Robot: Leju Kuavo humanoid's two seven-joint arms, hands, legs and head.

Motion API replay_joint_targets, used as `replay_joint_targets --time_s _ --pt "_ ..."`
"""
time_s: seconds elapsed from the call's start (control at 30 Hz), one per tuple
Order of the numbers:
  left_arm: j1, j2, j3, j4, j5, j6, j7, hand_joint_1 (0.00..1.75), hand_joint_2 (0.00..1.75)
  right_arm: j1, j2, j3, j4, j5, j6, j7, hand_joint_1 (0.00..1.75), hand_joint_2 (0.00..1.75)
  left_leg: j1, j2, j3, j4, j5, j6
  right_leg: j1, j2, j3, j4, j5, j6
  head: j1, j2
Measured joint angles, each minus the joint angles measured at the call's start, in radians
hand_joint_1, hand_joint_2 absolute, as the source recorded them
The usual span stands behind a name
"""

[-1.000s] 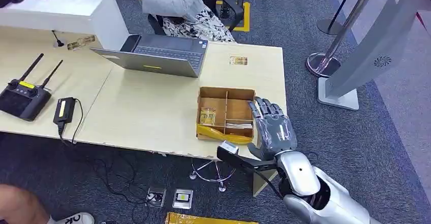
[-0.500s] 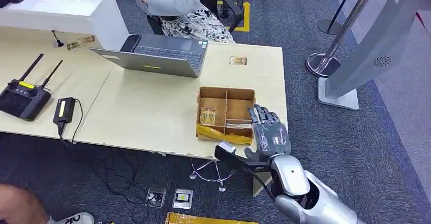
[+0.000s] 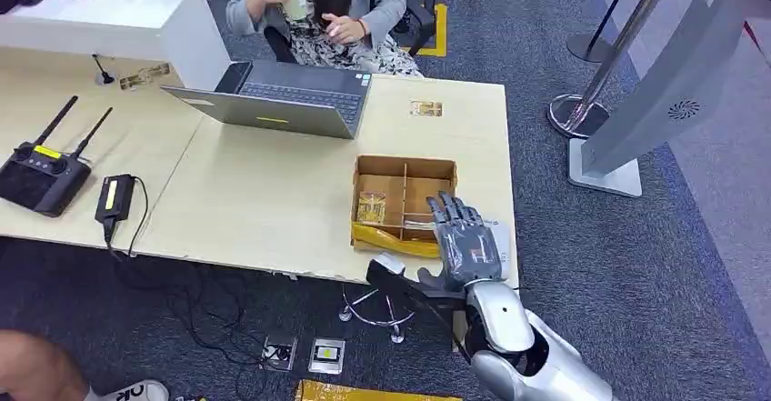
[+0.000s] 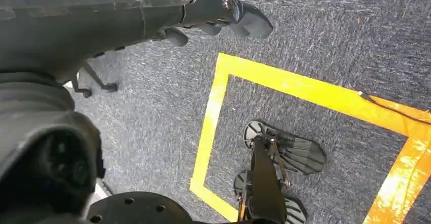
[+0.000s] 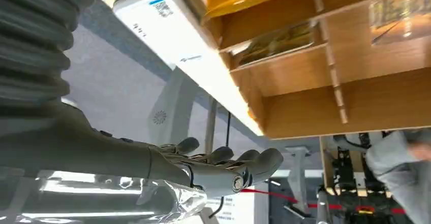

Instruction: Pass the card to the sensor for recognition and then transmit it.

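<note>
The right robot hand [image 3: 465, 242], fingers spread and empty, has drawn back over the compartmented wooden box [image 3: 404, 203] on the pale surface [image 3: 264, 201].

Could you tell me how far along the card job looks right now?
Early stage. Nothing looks done: cards still lie in the wooden box. In hand: the right hand hovers open at the box's near right corner, holding nothing. Left: picking a card, presenting it to the sensor, passing it on.
</note>
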Motion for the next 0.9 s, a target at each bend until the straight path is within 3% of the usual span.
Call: replay_joint_targets --time_s 0.57,0.9 --pt "-0.02 -0.004 -0.001 0.0 -0.03 -0.006 0.01 0.0 0.0 -0.032 0.165 0.0 0.215 0.048 -0.051 -0.081 0.0 1.75 0.0 0.0 0.0 0.0 0.0 0.0 0.0 0.0 0.0 0.0 0.0 0.0 0.0 0.0" --pt "-0.024 -0.007 -0.001 0.0 -0.048 -0.007 0.02 0.0 0.0 -0.051 0.209 0.0 0.29 0.061 -0.068 -0.091 0.0 1.75 0.0 0.0 0.0 0.0 0.0 0.0 0.0 0.0 0.0 0.0 0.0 0.0 0.0 0.0"
